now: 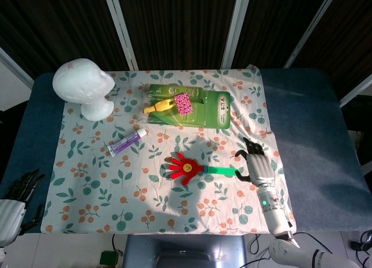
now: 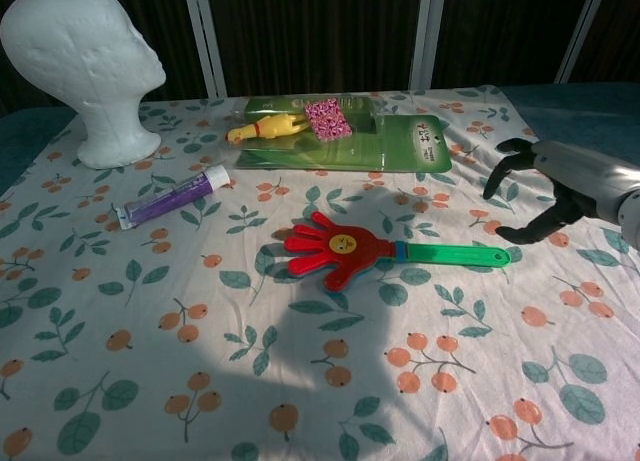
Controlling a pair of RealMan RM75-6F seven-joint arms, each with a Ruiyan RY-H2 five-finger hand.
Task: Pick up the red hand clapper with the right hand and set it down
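Note:
The red hand clapper (image 1: pixel 186 168) (image 2: pixel 338 250) lies flat on the flowered cloth, its red palm to the left and its green handle (image 1: pixel 221 171) (image 2: pixel 452 254) pointing right. My right hand (image 1: pixel 257 166) (image 2: pixel 560 189) hovers just right of the handle's end, fingers spread and curved, holding nothing. My left hand (image 1: pixel 16 198) hovers at the table's front left corner, fingers apart and empty; the chest view does not show it.
A white foam head (image 1: pixel 83 85) stands at the back left. A green blister pack with a yellow toy and pink pad (image 1: pixel 189 105) lies at the back centre. A purple tube (image 1: pixel 125 141) lies left of centre. The cloth (image 1: pixel 116 192) covers a blue table.

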